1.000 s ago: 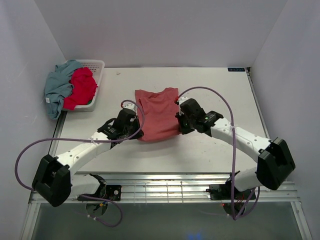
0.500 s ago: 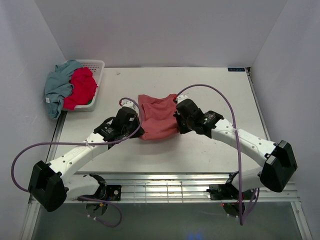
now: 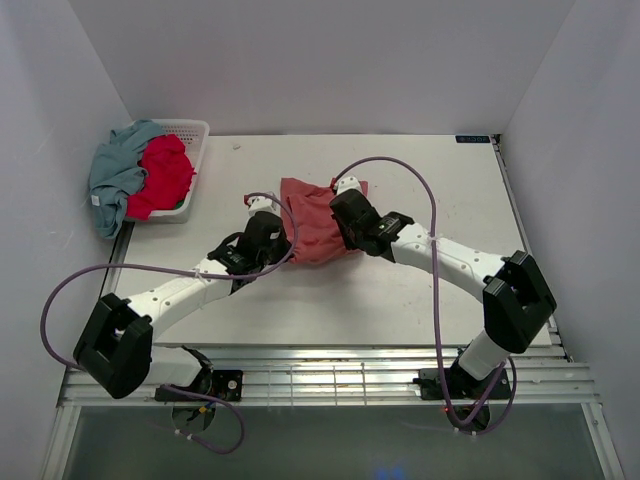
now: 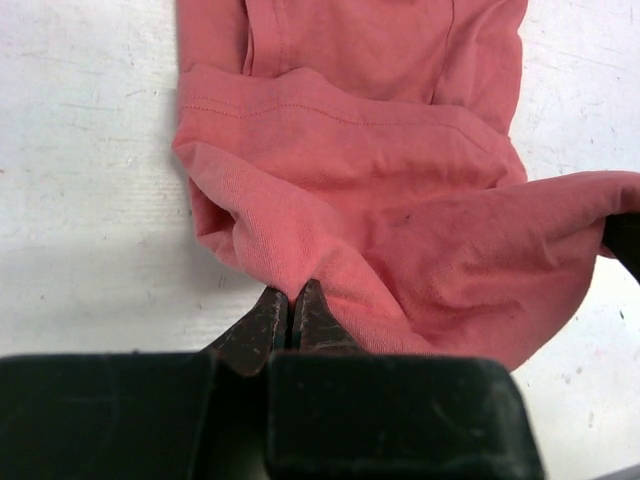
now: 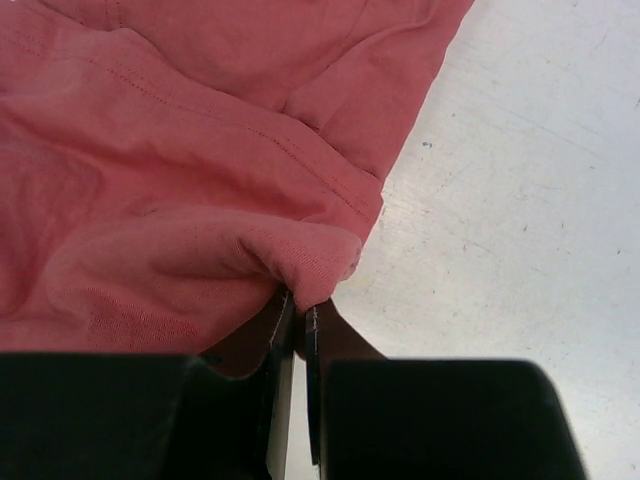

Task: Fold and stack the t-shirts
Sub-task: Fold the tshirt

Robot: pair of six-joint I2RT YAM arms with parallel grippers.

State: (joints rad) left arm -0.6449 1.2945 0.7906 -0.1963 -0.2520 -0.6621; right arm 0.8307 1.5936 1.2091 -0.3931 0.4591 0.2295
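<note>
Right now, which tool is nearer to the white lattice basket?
Left. The left tool pinches the salmon-red t-shirt at its edge on the side of the basket; the right tool pinches the opposite edge, farther away.

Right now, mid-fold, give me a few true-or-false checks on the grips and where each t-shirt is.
1. The left gripper and right gripper are each shut on the salmon t-shirt. True.
2. The crimson t-shirt lies flat on the table. False: it sits bunched in the basket.
3. The grey-blue t-shirt hangs over the basket's left side. True.
4. The salmon t-shirt is stacked on another shirt. False: it lies alone on the table.
</note>
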